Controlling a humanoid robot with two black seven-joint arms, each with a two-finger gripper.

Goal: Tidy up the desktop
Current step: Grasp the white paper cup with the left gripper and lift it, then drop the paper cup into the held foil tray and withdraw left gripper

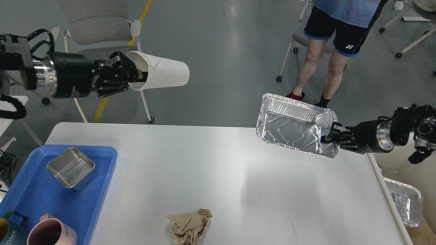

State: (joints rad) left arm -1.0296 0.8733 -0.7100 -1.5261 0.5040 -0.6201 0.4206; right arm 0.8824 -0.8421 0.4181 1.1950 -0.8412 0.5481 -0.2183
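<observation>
The desktop (218,177) is a wide white table top. A crumpled brown paper wad (189,225) lies near its front edge. My left gripper (134,75) is shut on the rim of a white paper cup (162,74), held on its side high above the table's far left, over the floor. My right gripper (327,136) is shut on the right rim of a silver foil tray (295,125), held tilted above the table's far right corner with its inside facing me.
A blue plastic tray (30,200) at the front left holds a steel box (71,167), a pink mug (51,233) and a dark mug (8,229). A grey chair (98,58) and a standing person (333,44) are behind the table. Another foil tray (405,200) lies off the right edge.
</observation>
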